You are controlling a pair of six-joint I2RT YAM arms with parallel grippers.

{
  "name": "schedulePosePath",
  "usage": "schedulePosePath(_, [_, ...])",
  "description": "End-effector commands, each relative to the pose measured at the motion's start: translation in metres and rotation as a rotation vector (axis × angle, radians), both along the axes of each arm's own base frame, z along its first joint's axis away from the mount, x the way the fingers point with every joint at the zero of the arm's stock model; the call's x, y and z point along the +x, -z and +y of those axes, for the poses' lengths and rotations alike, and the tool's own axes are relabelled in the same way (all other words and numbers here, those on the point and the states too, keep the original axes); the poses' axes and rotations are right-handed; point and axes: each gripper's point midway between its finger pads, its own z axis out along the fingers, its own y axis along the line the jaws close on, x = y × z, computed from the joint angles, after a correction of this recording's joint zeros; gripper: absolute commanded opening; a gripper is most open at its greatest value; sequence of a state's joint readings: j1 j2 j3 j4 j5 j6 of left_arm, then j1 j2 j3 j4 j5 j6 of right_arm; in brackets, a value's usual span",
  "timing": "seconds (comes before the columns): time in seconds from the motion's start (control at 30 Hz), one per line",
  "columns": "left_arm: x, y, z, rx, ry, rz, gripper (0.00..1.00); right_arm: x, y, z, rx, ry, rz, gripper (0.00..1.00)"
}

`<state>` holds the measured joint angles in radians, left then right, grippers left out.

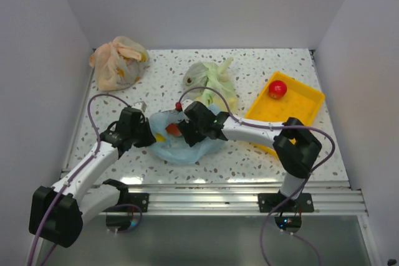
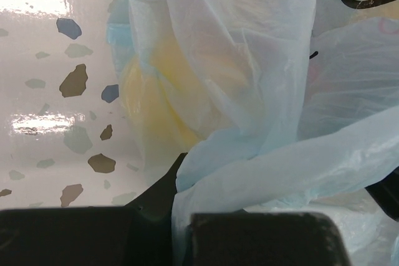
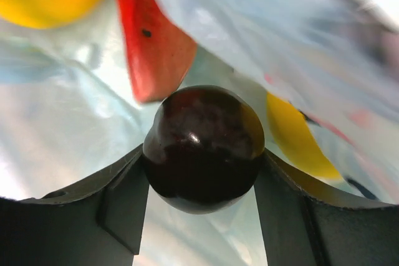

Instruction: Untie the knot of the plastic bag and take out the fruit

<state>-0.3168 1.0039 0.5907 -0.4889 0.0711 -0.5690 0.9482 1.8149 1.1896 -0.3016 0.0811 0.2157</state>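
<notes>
Gripping dark purple fruit (image 3: 202, 135) inside plastic bag (image 1: 181, 151): right hand (image 3: 202, 161); left hand (image 2: 181, 219) pinching bag plastic; print (image 2: 355, 5) unreadable.

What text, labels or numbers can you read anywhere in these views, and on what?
No readable text in any view.
Black curved print on the plastic bag, left wrist view: cut off, no letters legible.
Pink and dark marks on the bag, right wrist view: blurred, unreadable.
Dark purple fruit in the right gripper: no label.
</notes>
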Motion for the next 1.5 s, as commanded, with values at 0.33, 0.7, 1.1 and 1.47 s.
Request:
schedulePosePath(0.33, [0.009,-0.012,0.001,0.013,-0.015,-0.038,0.0,0.032,-0.21,-0.03,0.276,0.035,-0.37,0.21])
schedulePosePath(0.7, [0.005,-0.013,0.001,0.012,-0.001,-0.043,0.0,0.138,-0.164,-0.265,0.063,0.809,-0.404,0.23])
schedulePosePath(1.1, [0.003,-0.016,0.0,0.001,0.01,-0.048,0.0,0.165,-0.06,-0.409,-0.005,1.315,-0.182,0.48])
schedulePosePath(1.47, [0.003,-0.016,-0.001,-0.001,0.014,-0.048,0.0,0.156,-0.073,-0.4,0.035,1.273,-0.155,0.99])
